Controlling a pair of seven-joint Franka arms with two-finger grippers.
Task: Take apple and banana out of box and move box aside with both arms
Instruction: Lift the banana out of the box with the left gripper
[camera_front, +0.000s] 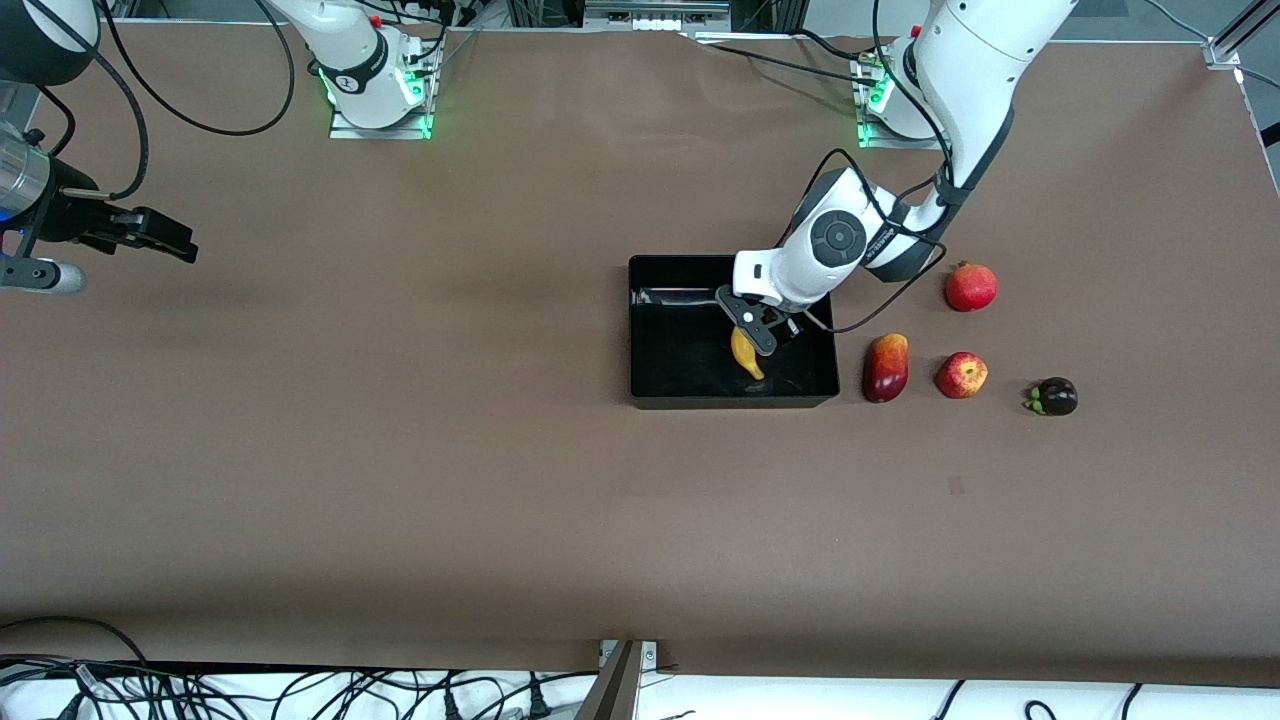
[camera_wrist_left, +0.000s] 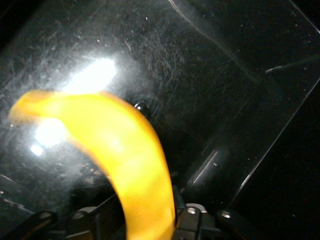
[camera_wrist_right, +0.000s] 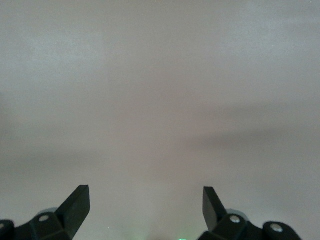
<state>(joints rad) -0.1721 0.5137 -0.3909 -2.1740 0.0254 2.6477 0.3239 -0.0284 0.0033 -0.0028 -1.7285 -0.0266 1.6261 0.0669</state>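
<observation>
Left gripper (camera_front: 762, 335) is down inside the black tray (camera_front: 660, 385), fingers clamped on the banana (camera_front: 745, 354) — the fruit sticks out from between them, curving toward the front camera. In the left wrist view the banana (camera_wrist_left: 125, 160) runs up from between the fingers (camera_wrist_left: 192, 215) over the glossy tray floor (camera_wrist_left: 240, 100), with a bright glare spot beside its tip. Whether the banana's tip touches the floor can't be told. The left arm (camera_front: 960, 90) reaches in from its base at the top of the table, wrist bent over the tray's wall at the left arm's end.

Outside the tray, toward the left arm's end of the table: a dark-red mango (camera_front: 886, 367) just beside the tray wall, then the apple (camera_front: 961, 375) near it, then a dark purple mangosteen (camera_front: 1055, 397) further along. A pomegranate (camera_front: 971, 287) sits farther from the front camera than the apple. All four rest on the brown table (camera_front: 400, 450), apart from each other.

Right gripper (camera_front: 150, 233) hangs over bare table at the right arm's end, well apart from the tray — this arm waits. Its fingers (camera_wrist_right: 75, 205) stand wide apart with nothing between them, only plain table surface (camera_wrist_right: 160, 100) under them in the right wrist view.
</observation>
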